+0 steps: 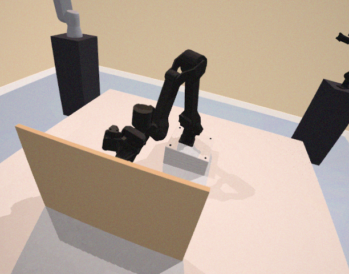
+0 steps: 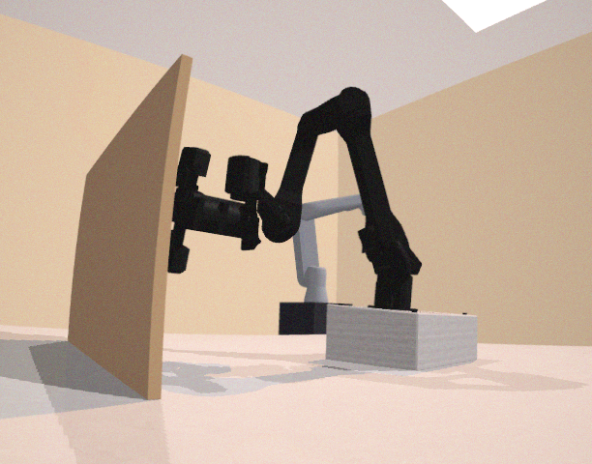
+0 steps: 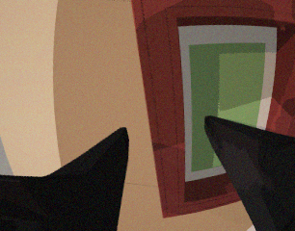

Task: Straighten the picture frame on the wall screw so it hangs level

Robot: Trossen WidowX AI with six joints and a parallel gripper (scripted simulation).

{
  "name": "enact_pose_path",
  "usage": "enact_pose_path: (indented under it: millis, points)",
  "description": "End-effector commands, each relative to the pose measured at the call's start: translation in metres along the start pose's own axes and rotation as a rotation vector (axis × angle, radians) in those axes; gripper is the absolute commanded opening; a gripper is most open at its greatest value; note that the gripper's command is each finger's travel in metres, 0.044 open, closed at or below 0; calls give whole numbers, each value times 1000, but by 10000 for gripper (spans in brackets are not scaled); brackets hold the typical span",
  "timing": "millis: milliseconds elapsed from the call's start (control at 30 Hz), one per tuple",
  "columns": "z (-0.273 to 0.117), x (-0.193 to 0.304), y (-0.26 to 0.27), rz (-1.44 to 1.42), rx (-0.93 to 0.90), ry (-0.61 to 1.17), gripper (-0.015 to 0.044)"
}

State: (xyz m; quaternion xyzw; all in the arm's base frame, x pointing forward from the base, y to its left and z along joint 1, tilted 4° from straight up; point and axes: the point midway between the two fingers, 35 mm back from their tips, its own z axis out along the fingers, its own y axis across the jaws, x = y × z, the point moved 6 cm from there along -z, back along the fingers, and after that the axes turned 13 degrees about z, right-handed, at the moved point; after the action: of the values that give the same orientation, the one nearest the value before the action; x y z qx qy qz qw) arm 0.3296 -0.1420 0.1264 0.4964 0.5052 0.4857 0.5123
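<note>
The picture frame [image 3: 163, 96], red with a grey mat and green picture, hangs against the tan board in the wrist view. Its near long edge slants relative to the board's edge. The top and exterior views see only the back of the board, so the frame is hidden there. My gripper [image 3: 166, 128] is open, its black fingertips apart. In the wrist view the left finger lies over bare board beside the frame, and the right finger overlaps the green picture. Nothing shows held between them; contact with the frame cannot be told. The screw and notched strip are hidden.
The upright board [image 1: 116, 188] [image 2: 121, 249] stands in front of the arm. The arm's grey base block [image 1: 185, 161] [image 2: 371, 336] is on the pale table [image 1: 257, 236] [image 2: 386, 420]. Two dark pedestals [image 1: 71, 73] [image 1: 325, 120] with other arms stand beyond the table.
</note>
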Motion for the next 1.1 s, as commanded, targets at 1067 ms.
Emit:
enact_pose_path:
  millis: [1067]
  points:
    - [1, -1, 0, 5, 1, -6, 155]
